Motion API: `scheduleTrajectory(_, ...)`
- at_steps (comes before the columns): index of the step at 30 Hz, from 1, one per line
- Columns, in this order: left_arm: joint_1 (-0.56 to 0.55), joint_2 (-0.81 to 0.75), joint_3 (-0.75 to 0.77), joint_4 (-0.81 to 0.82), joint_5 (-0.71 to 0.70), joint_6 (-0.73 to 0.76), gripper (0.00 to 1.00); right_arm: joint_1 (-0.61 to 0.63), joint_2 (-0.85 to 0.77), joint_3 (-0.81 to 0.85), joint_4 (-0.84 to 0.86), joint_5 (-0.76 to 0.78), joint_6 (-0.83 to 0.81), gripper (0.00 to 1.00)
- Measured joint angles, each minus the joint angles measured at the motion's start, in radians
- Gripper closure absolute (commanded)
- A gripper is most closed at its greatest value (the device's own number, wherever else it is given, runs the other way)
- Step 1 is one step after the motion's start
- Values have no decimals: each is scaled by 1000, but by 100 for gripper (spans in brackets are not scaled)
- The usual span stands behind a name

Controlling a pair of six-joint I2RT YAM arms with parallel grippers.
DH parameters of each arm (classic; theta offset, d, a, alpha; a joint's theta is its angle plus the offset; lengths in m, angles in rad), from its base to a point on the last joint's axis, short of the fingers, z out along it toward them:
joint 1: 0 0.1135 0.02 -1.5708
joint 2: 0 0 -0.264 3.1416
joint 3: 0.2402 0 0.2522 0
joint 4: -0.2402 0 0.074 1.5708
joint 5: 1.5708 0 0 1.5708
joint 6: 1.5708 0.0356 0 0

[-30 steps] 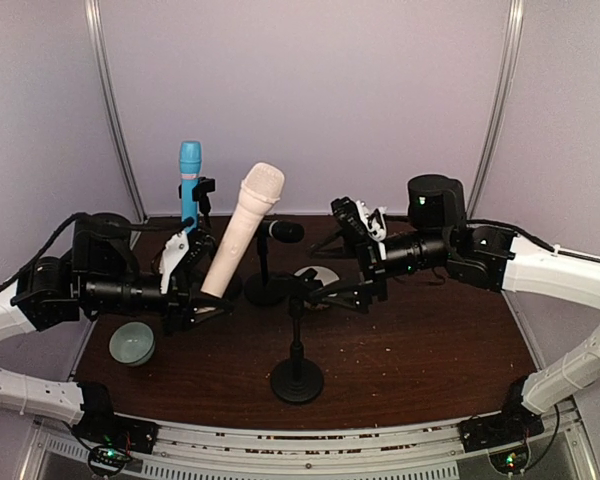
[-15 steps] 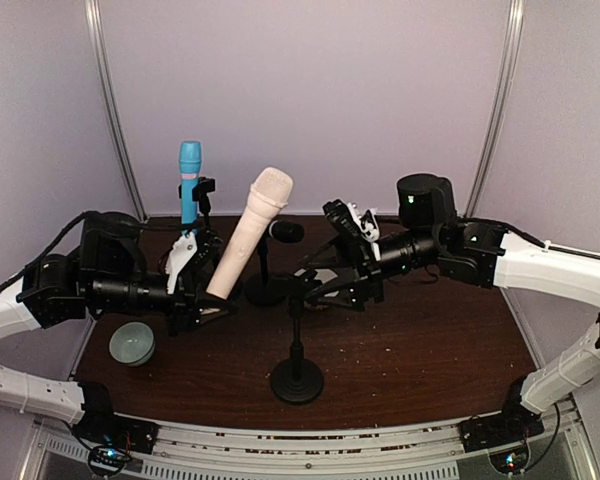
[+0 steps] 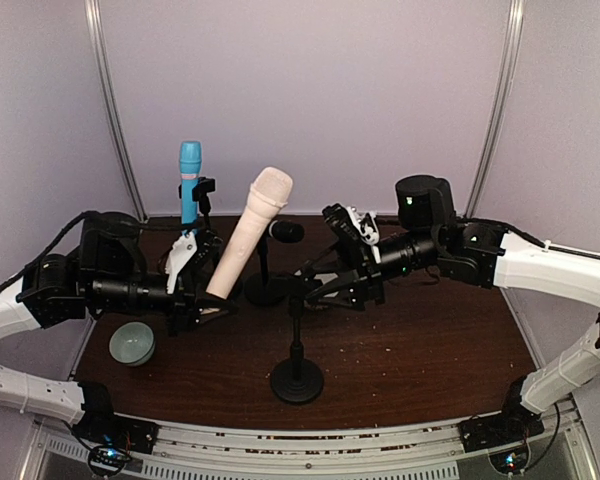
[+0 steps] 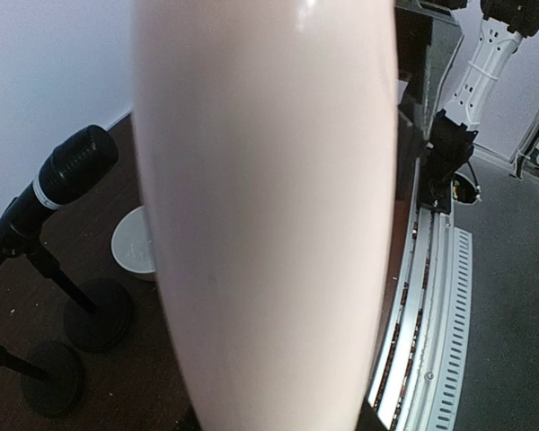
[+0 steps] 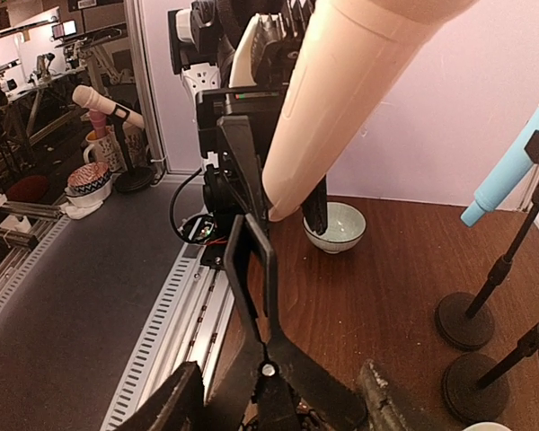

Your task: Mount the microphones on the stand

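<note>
left pincer [image 3: 205, 286] is clamped on cream-pink microphone [image 3: 248, 232] base, head tilted toward 1 o'clock; right pincer [image 3: 315, 286] is spread around near stand [image 3: 297, 345] clip.

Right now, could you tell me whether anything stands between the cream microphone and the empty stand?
Nothing visible blocks the gap. The left gripper holds the cream microphone beside the empty stand, and the right gripper is at its clip.

The light blue microphone [image 3: 189, 185] stands upright, clipped at back left, the black microphone [image 3: 285, 232] lies almost level on the middle stand [image 3: 264, 290], and the cream-pink microphone [image 3: 248, 232] leans head-up rightward, its base gripped in the left end effector [image 3: 212, 286].
</note>
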Motion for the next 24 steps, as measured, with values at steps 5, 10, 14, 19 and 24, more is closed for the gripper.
scheduleTrajectory(5, 0, -1, 0, 0, 0, 0, 100, 0, 0, 0, -12, 4, -6, 60)
scheduleTrajectory(10, 0, -1, 2, 0, 0, 0, 100, 0, -3, 0, -23, 13, -5, 66)
scheduleTrajectory(14, 0, 0, 9, 0, 2, 0, 100, 0, -17, -8, -27, 23, -4, 73)
scheduleTrajectory(19, -8, -13, 14, 19, 23, 0, 100, 0, -23, -12, -29, 37, -2, 76)
scheduleTrajectory(24, -33, -18, 14, 59, 53, 1, 100, 0, -23, -18, -14, 37, 11, 77)
